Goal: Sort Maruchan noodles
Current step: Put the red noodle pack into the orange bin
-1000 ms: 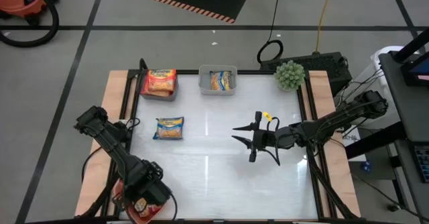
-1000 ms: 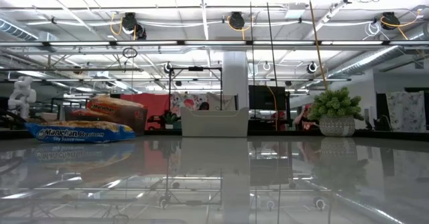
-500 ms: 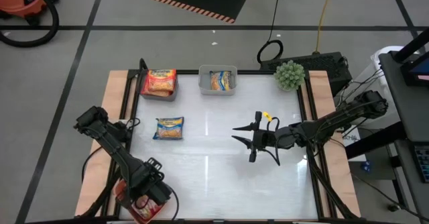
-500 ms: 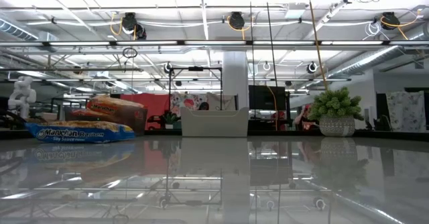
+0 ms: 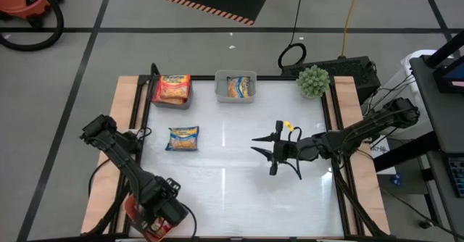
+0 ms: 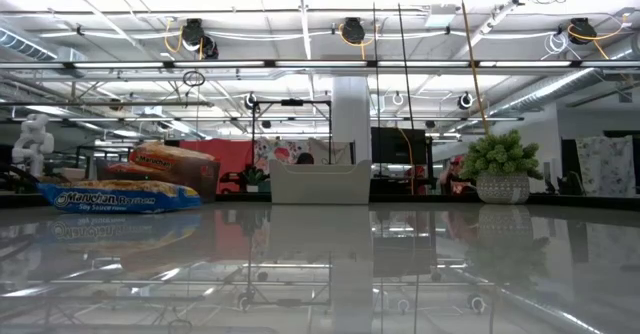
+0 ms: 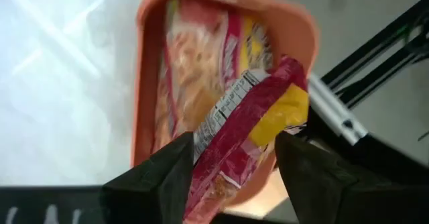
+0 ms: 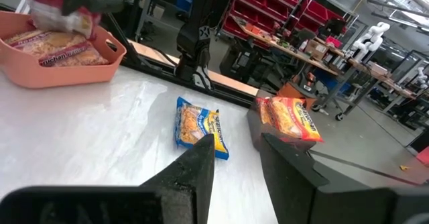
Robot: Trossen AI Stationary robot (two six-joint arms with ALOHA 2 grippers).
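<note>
My left gripper (image 7: pixel 234 140) hangs pointing down over the salmon-red bin (image 7: pixel 144 83) at the table's near left corner. A pink-red and yellow noodle packet (image 7: pixel 248 117) sits tilted between its spread fingers, above the orange packets lying in the bin. The right wrist view shows this packet (image 8: pixel 57 13) just above the bin (image 8: pixel 60 70). A blue packet (image 5: pixel 182 138) lies flat on the table. My right gripper (image 5: pixel 254 144) hovers open and level over the table's middle right, holding nothing. My left gripper's fingers (image 7: pixel 167 177) stand on either side of the packet's lower end (image 7: pixel 224 163), coming from above. The packet fills the gap between them, tilted, its upper end over the bin's rim. I cannot tell whether the fingers touch it or whether it rests on the packets below.
A grey bin with orange packets (image 5: pixel 172 88) stands at the far left. A clear bin holding a blue packet (image 5: pixel 235 86) sits at the far middle. A potted plant (image 5: pixel 313 80) stands at the far right. Bare tabletop lies between the two arms.
My left gripper has sunk a little toward the salmon-red bin with the pink-red packet under it, and less of the packet shows from above than before. My right gripper has kept still.
</note>
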